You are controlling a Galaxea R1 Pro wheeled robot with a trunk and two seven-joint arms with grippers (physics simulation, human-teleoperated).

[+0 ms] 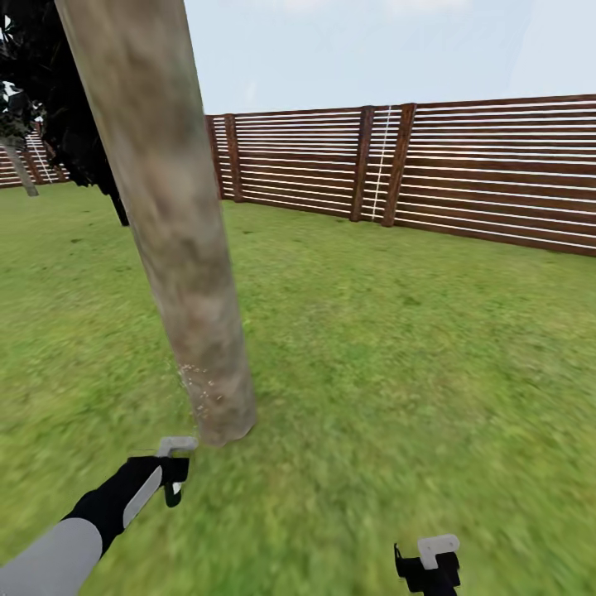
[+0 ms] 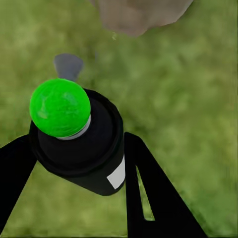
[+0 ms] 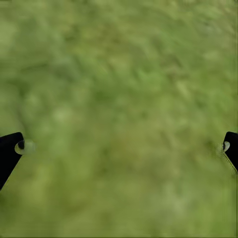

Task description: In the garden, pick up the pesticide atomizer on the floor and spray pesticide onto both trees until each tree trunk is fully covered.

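Atomizer (image 2: pixel 79 144) clamped in left end effector (image 2: pixel 74 163) near trunk (image 1: pixel 165 223); right end effector (image 3: pixel 119 148) apart.

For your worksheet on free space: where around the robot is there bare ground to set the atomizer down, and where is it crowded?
Free: lawn between tree trunk and fence, and under the open right gripper. Crowded: the trunk's base, near the left gripper holding the atomizer.

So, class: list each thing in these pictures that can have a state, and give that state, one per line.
Left gripper: shut on the spray can.
Spray can: held, green cap toward the trunk.
Right gripper: open, empty, over grass.
Tree trunk: upright, white specks low down only.
Fence: standing, unbroken.
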